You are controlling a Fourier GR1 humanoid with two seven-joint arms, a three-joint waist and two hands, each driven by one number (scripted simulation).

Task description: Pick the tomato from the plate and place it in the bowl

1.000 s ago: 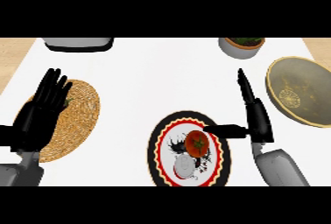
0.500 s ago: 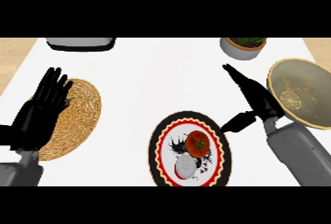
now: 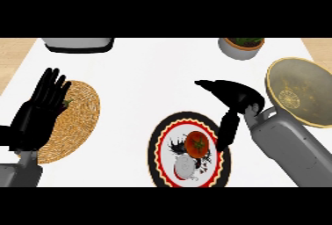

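Scene: a white counter top (image 3: 149, 79) seen from above, with both of the robot's arms coming in from the lower edge.
Tomato: the round red tomato (image 3: 198, 144) lies on the round plate with a red-and-black scalloped rim (image 3: 156, 145), right of the plate's middle. A small white round object (image 3: 185, 166) sits just beside it, lower on the same plate.
Right hand: the black right hand (image 3: 236, 94) hovers above and to the right of the plate, released and holding nothing. Its fingers point leftward and its thumb hangs down beside the plate's right rim, near the tomato but apparently not touching it.
Left hand: the black left hand (image 3: 39, 116) rests open, fingers up, over the round woven straw mat (image 3: 77, 118) at the left.
Bowl: the wide olive-gold bowl (image 3: 304, 94) stands at the right edge, well apart from the tomato; no tomato shows in it.
Background: a grey pot with a green plant (image 3: 242, 46) and a grey box-like item (image 3: 77, 44) stand along the far edge.
Progress: nothing is completed yet; the tomato is ungrasped on its plate.
Remaining: by the look of it, closing round the tomato, lifting it, carrying it right and setting it in the bowl.
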